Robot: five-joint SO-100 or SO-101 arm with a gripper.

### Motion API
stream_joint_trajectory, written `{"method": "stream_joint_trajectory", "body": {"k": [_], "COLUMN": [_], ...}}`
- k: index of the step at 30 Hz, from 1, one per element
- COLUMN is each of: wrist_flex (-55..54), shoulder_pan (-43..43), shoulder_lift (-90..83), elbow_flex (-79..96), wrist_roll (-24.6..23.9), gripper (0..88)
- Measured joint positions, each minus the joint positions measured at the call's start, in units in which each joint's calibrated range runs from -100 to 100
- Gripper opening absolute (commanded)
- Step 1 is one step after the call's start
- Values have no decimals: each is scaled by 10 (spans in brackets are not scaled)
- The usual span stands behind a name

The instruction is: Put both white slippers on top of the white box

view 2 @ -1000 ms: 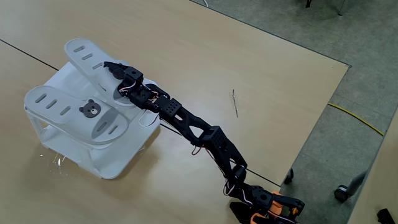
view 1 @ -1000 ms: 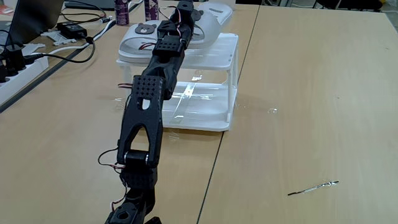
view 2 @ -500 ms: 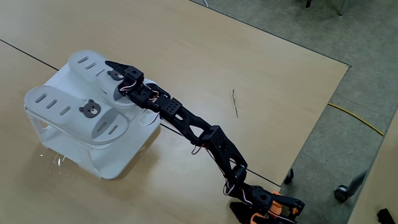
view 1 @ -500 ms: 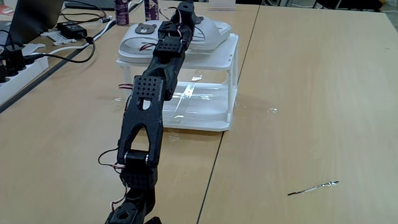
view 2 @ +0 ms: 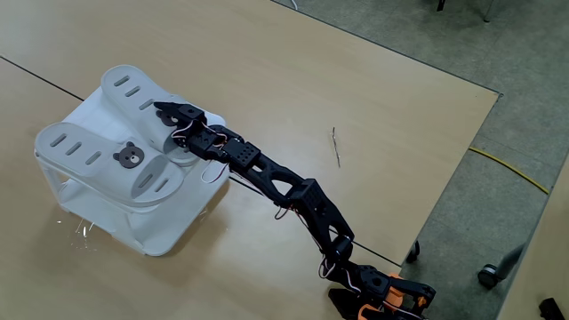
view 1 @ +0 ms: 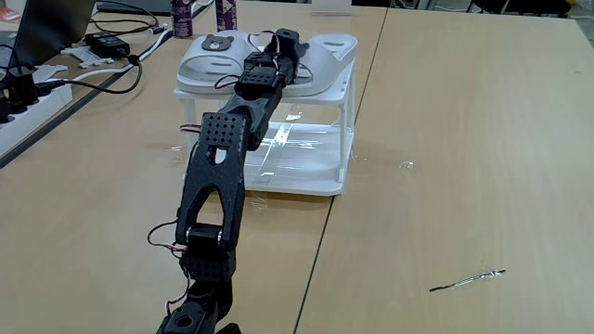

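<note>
White plastic forms the two-tier rack, which stands on a light wooden table near a seam between tabletops; in a fixed view the far table edge runs along grey floor, with wide bare wood between rack and edge. Two white slippers lie flat on the solid top, side by side and touching: one slipper with a bear-face badge showing, the other slipper reaching the rack's rear edge. One black arm stretches from the near table edge over the rack. Its gripper sits low over the strap of the second slipper; whether the fingers grasp that strap or have let go cannot be told. A thin metal rod lies well apart on open wood.
</note>
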Motion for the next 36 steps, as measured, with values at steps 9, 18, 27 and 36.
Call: {"method": "stream_joint_trajectory", "body": {"k": [9,18,27,36], "wrist_flex": [97,130,130,130], "shoulder_pan": [0,4,4,3], "shoulder_lift": [-18,-101,-273,-470], "elbow_flex": [-28,53,278,487], "wrist_roll": [0,0,0,0], "gripper": [308,310,313,310]}}
